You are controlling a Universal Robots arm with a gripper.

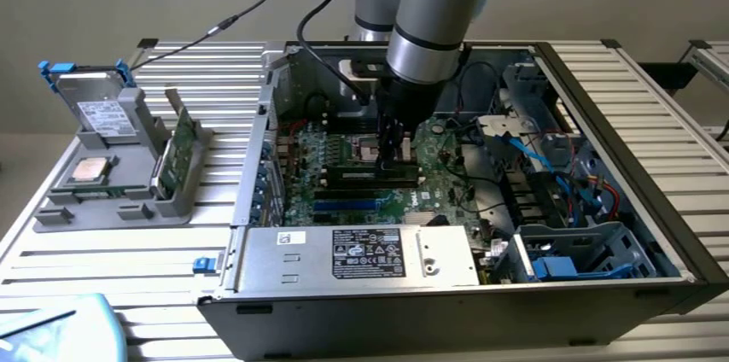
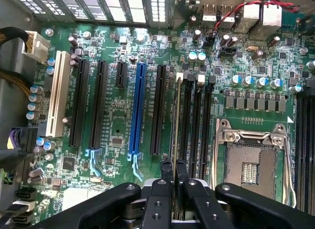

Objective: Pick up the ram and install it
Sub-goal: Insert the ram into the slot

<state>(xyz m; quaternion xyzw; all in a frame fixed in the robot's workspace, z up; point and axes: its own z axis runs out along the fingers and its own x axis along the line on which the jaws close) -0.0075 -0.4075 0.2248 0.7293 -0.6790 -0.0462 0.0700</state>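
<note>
The ram (image 2: pixel 175 115) appears edge-on in the wrist view as a thin pale strip with a green edge. It stands over the first of the black memory slots (image 2: pixel 189 120) on the motherboard. My gripper (image 2: pixel 173 169) is shut on it, one black finger on each face at the near end. Whether the stick is seated in the slot I cannot tell. In the exterior view the gripper (image 1: pixel 398 155) reaches straight down into the open computer case (image 1: pixel 638 208), just above the memory slots (image 1: pixel 370 177) at the board's middle.
Beside the memory slots lies the open processor socket (image 2: pixel 251 160); a blue expansion slot (image 2: pixel 138 111) and black ones lie on the other side. The power supply (image 1: pixel 364 255) takes up the left and middle of the case front. A grey holder (image 1: pixel 114 208) on the exterior view's left carries a green card (image 1: pixel 177 153), a processor chip (image 1: pixel 91 170) and a drive (image 1: pixel 102 110).
</note>
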